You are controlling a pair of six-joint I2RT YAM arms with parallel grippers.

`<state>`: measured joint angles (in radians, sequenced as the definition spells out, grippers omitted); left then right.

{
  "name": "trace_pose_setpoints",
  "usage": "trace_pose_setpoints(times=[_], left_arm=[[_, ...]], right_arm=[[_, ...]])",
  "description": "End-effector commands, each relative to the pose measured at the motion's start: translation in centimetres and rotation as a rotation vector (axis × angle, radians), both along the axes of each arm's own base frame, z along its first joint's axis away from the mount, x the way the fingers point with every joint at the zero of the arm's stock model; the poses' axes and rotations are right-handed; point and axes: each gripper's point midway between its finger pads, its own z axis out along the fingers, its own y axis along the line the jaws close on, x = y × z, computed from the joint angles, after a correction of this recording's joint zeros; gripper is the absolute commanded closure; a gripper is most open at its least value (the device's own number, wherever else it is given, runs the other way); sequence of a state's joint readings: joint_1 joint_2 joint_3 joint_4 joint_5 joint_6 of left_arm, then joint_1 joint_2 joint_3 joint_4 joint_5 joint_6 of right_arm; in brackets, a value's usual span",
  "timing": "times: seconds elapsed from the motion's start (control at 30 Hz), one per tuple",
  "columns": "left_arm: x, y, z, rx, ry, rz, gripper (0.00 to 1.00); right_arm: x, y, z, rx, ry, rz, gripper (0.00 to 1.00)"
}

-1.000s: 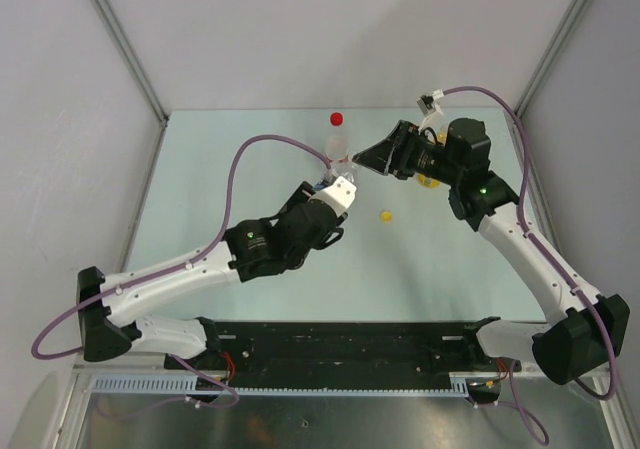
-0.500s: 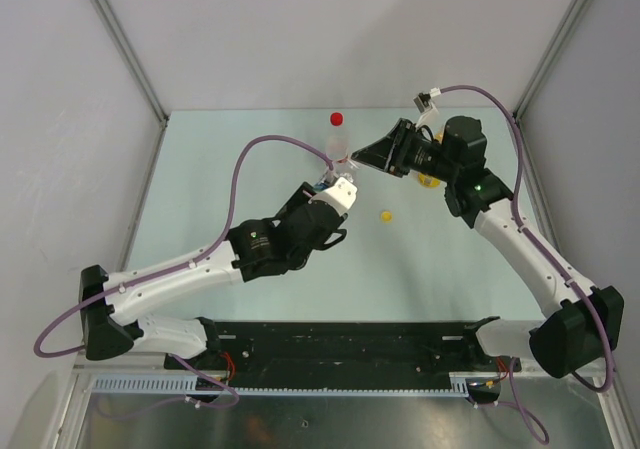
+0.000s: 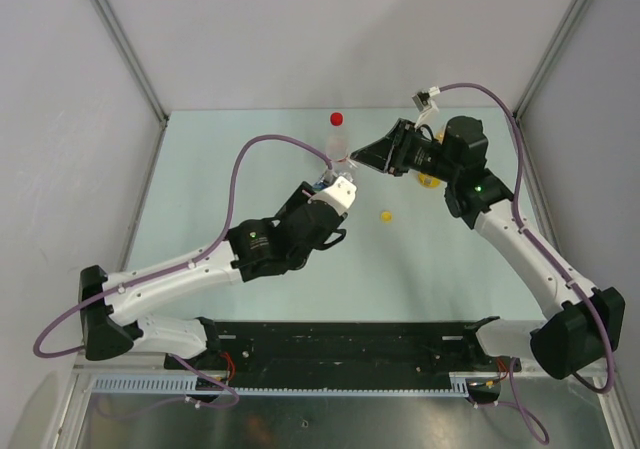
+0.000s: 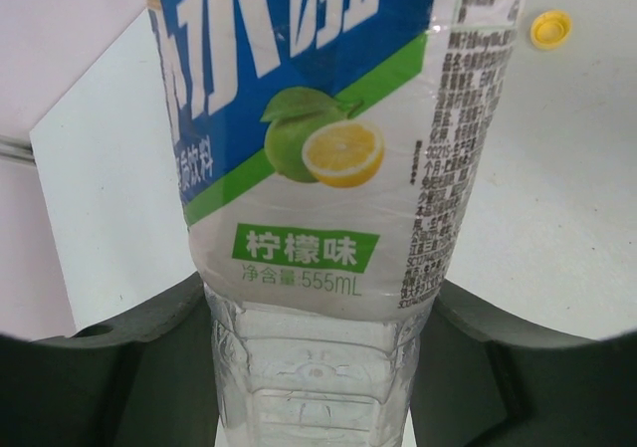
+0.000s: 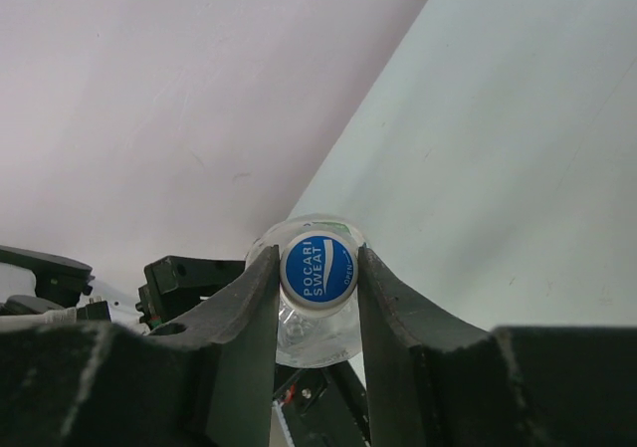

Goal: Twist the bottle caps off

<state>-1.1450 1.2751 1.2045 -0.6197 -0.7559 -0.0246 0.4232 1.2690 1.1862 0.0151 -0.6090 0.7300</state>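
Note:
My left gripper (image 3: 335, 187) (image 4: 323, 313) is shut on the lower body of a clear bottle (image 4: 328, 198) with a blue, white and green label, holding it above the table's middle. The bottle's cap (image 5: 318, 268), white with a blue printed top, sits between the fingers of my right gripper (image 3: 356, 160) (image 5: 318, 270), which is shut on it from both sides. A second bottle with a red cap (image 3: 337, 119) stands just behind. A loose yellow cap (image 3: 385, 214) (image 4: 550, 29) lies on the table. A bottle of yellow liquid (image 3: 430, 180) shows partly behind my right wrist.
The pale green table (image 3: 220, 169) is walled by white panels at the back and sides. A purple cable (image 3: 240, 169) loops over the left arm. Both arms meet near the table's centre.
The right gripper has closed its fingers onto the cap of the held bottle, and its wrist has shifted slightly left. The left arm and its bottle have hardly moved.

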Motion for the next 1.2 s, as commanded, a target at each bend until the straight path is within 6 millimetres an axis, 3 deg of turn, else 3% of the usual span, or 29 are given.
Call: trace_pose_setpoints(times=[0.0,0.3,0.6,1.17], left_arm=[[-0.2,-1.0,1.8,-0.105,0.008,-0.037,0.78],[-2.3,-3.2,3.8,-0.349,0.059,-0.267,0.8],[-7.6,-5.4,8.5,-0.618,0.101,-0.666,0.78],[-15.9,-5.2,14.4,-0.809,0.207,-1.19,0.8]], right_arm=[[-4.0,0.8,5.3,0.033,-0.244,0.136,1.0],[-7.1,1.4,7.0,0.081,-0.352,0.301,1.0],[-9.9,2.0,7.2,0.081,-0.444,0.432,1.0],[-15.2,0.3,8.7,0.069,-0.727,0.601,1.0]])
